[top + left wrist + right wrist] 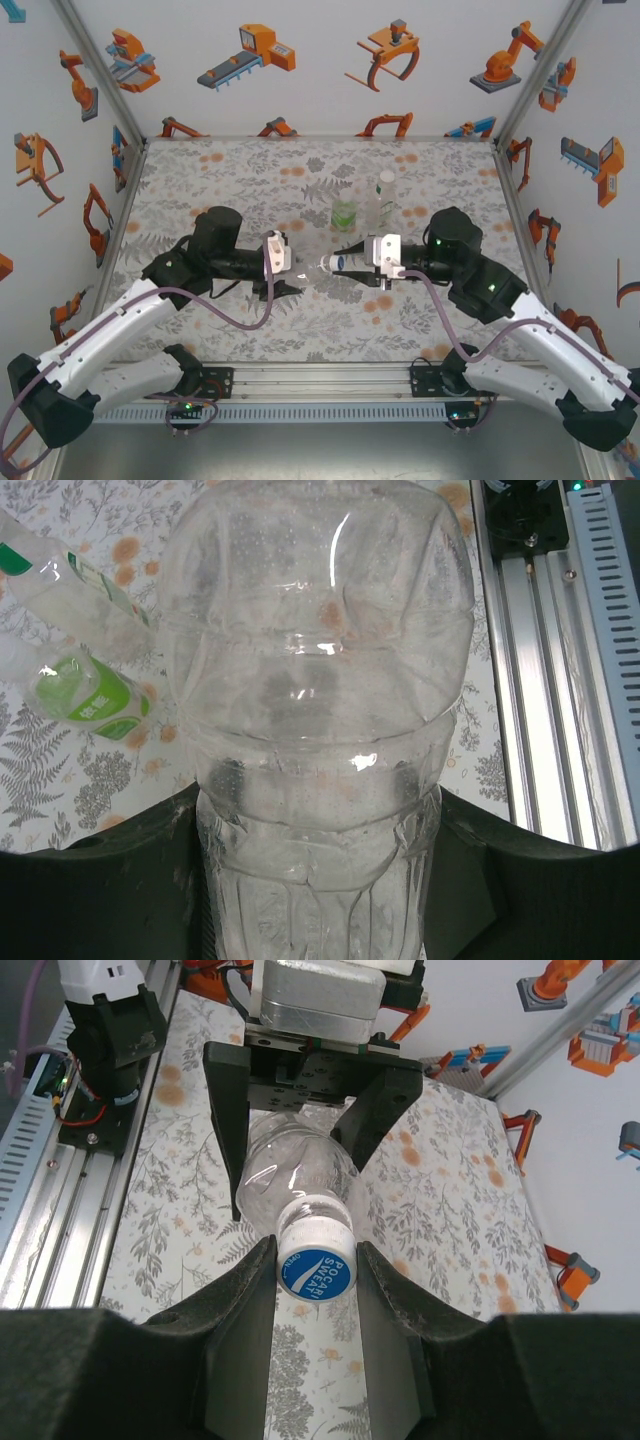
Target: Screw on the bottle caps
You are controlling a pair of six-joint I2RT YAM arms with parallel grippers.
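We see two robot arms meeting over a floral-patterned table (200,180), with one small bottle held level between them.

The left gripper (318,825) is clenched around the body of the colourless bottle (315,660), with one dark finger on each side of its ribbed lower part. The thin, clear wall looks dented, so we judge the bottle to be light, apparently empty and easily crushed. The firmer ribbed band is probably the better place to hold it. The smooth plastic may slip or twist under turning force.

The right gripper (316,1260) is closed on the blue cap (317,1272), and its padded fingers (245,1310) press the white ridged sides. The cap sits on the bottle's neck, facing the right wrist camera. We cannot tell how far it is threaded on. It is small and stiff. We judge the ridged rim to be the only useful grip, and the cap must stay square to the neck or it may cross-thread.

White letters on the cap's blue top read "POCARI SWEAT". There is tiny lettering on its rim that we cannot read.

Toward the back of the table, close together, stand a green-tinted bottle (344,212) and a taller bottle (385,195). Both carry labels with green on them, and the writing is too small to read.
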